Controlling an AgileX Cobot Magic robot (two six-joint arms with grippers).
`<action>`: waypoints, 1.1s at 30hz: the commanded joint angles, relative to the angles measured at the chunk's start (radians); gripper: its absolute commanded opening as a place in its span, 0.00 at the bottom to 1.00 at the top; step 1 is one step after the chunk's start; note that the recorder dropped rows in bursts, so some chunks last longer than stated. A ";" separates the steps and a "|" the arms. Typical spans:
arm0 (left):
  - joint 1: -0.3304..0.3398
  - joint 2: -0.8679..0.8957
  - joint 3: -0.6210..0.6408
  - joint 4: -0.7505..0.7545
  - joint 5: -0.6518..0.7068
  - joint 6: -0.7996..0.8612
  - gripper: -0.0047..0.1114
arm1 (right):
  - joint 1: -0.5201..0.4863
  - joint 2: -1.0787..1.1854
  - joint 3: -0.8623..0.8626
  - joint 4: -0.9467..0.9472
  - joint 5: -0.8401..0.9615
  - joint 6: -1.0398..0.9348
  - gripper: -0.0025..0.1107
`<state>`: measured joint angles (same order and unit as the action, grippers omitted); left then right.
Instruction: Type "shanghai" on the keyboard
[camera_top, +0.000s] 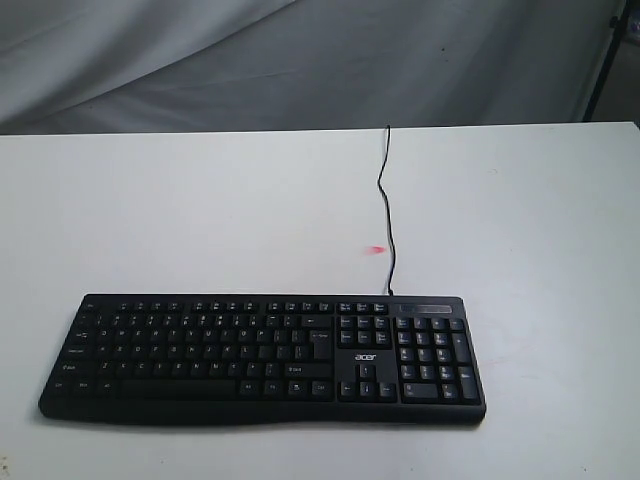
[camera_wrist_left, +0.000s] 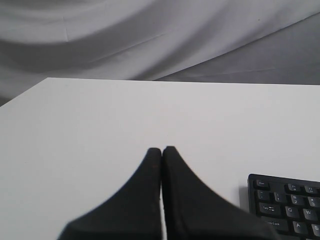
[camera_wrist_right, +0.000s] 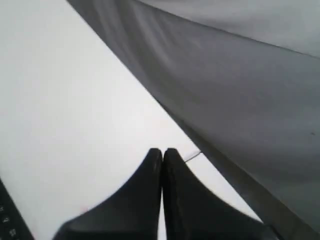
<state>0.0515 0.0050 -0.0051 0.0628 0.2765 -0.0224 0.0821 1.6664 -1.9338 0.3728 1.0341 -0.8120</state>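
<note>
Starting pose, by the look of it: no key contact yet, and both arms are outside the exterior view. The keyboard (camera_top: 262, 358) lies flat along the bench (camera_top: 200, 210) edge nearest the exterior camera, number pad toward the right side, cable (camera_top: 385, 200) running to the far edge. Left gripper (camera_wrist_left: 161, 150) is pressed together on nothing, hovering over bare bench just off the keyboard's Esc corner. Right gripper (camera_wrist_right: 162, 151) is likewise pressed together and empty, near a bench edge (can't tell which) with grey cloth (camera_wrist_right: 240, 75) beyond. Next move, I'd judge: left tip over "s", straight down, short press, lift. Keys sit tight together, so hitting a neighbour is the risk.
</note>
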 joint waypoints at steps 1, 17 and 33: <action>0.002 -0.005 0.005 -0.001 -0.011 -0.002 0.05 | -0.002 0.083 -0.005 0.105 0.077 -0.108 0.02; 0.002 -0.005 0.005 -0.001 -0.011 -0.002 0.05 | 0.053 0.284 -0.001 0.251 0.187 -0.319 0.02; 0.002 -0.005 0.005 -0.001 -0.011 -0.002 0.05 | 0.273 0.295 0.261 0.214 -0.100 -0.448 0.02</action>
<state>0.0515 0.0050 -0.0051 0.0628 0.2765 -0.0224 0.3257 1.9605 -1.7136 0.5805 0.9812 -1.2297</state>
